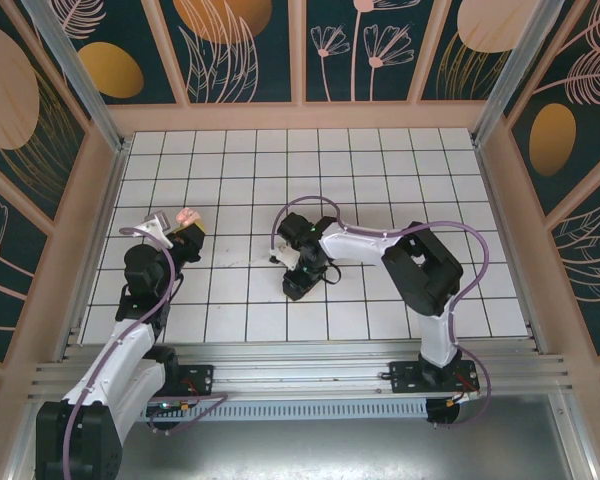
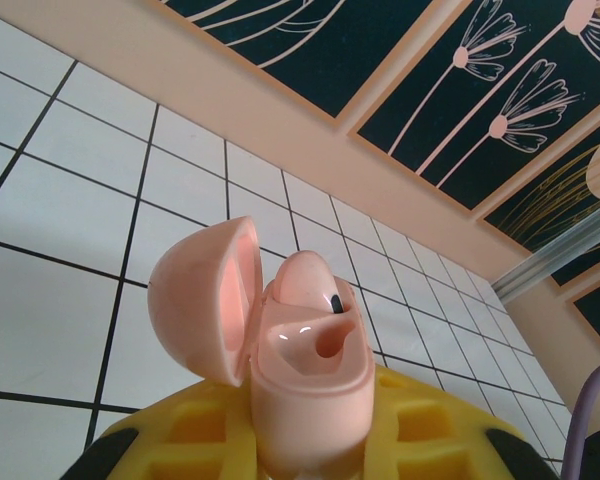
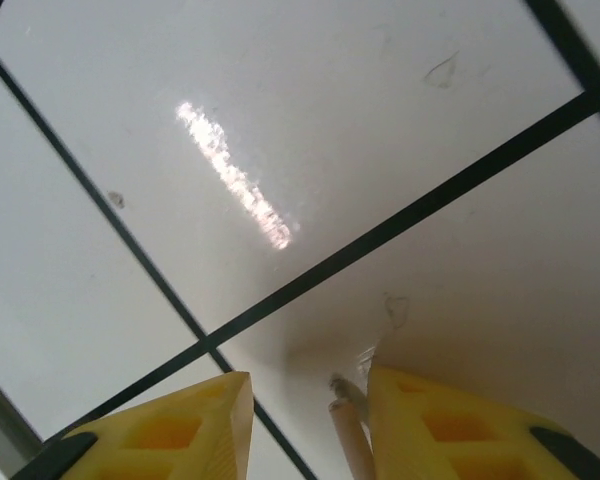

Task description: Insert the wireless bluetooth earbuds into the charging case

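Observation:
The salmon-pink charging case (image 2: 310, 375) stands upright between my left gripper's yellow fingers (image 2: 200, 430), its lid (image 2: 195, 300) swung open to the left. One pale earbud (image 2: 305, 280) with a dark spot sits in the far socket, and the near socket is an empty hole. From above, the case (image 1: 187, 216) is held over the tiles at the left by my left gripper (image 1: 180, 230). My right gripper (image 1: 298, 282) is pressed down to the tiled floor at the middle. Its jaws (image 3: 308, 388) are open, with an earbud's thin pale stem (image 3: 348, 440) lying against the right finger (image 3: 430, 420).
The white tiled floor (image 1: 380, 180) with black grid lines is fenced by peach-framed walls (image 1: 300, 115) at the back and both sides. A metal rail (image 1: 300, 365) runs along the near edge by the arm bases.

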`<action>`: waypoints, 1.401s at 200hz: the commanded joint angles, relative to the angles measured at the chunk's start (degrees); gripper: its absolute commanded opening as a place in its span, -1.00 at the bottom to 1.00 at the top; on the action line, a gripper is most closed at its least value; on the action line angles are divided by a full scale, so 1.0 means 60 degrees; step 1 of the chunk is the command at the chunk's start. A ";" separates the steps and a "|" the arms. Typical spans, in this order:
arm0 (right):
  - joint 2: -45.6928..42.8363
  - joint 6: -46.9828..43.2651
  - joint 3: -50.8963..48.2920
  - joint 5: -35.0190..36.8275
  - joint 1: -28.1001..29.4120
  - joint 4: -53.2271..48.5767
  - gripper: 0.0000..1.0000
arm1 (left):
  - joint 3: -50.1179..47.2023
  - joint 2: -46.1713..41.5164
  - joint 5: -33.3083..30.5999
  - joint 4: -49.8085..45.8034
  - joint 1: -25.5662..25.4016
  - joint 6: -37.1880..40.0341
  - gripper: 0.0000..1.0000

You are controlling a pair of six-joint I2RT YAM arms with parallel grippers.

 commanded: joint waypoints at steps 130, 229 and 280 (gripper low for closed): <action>-0.3432 0.8062 -0.0964 0.0717 0.0031 0.0144 -0.24 | -0.0207 -0.0408 -0.0042 0.0194 0.0071 0.0118 -0.89; -0.3381 1.2606 -0.2447 0.1199 0.0239 0.0932 -0.27 | -0.0792 0.0311 0.1334 0.2149 0.0067 0.0850 -0.88; -0.2421 1.2695 -0.2227 0.0883 0.0211 0.0930 -0.24 | -0.0826 0.0379 0.1121 0.2037 0.0065 0.1042 -0.87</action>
